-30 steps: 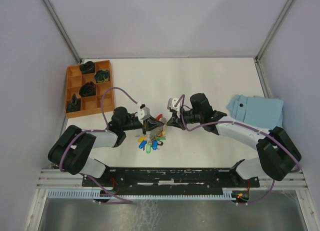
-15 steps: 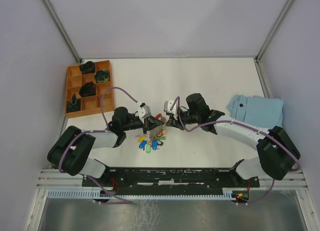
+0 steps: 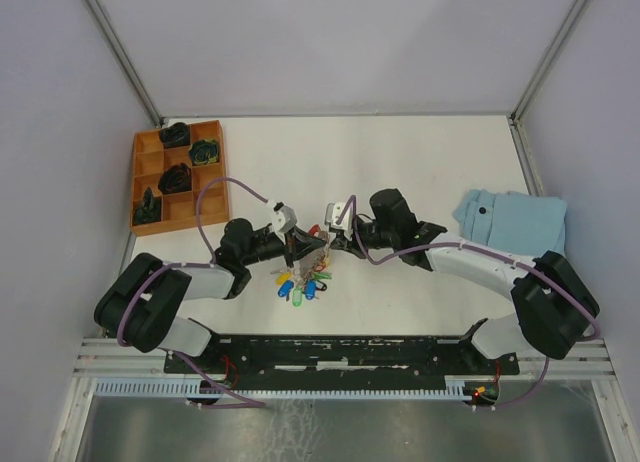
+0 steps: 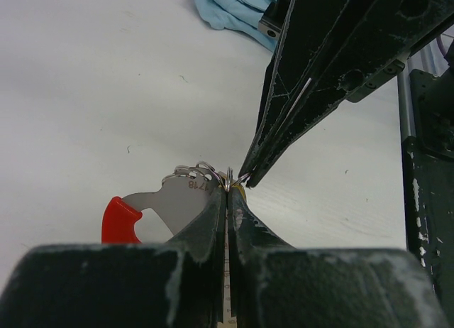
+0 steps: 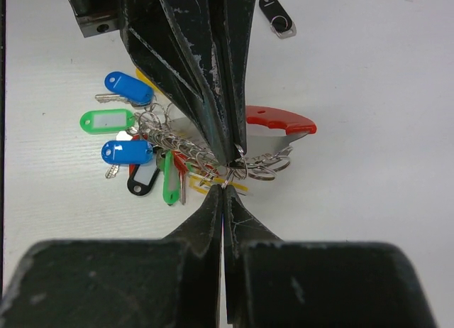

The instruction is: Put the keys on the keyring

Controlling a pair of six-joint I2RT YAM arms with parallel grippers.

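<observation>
Just below centre of the top view, the L gripper (image 3: 303, 246) and R gripper (image 3: 336, 244) meet tip to tip (nearly touching). Both are pinched fully closed on thin wire rings of the keyring (image 3: 318, 248). The keys (image 3: 298, 285), w/ blue, green and yellow tags, fan out below-left of it, attached.

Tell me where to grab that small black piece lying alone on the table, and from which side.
Probably pinch the black piece across its narrow middle, coming straight down from above. It lies flat and slanted, with a metal loop at one end, well apart from the keyring, so both long sides are free.
</observation>
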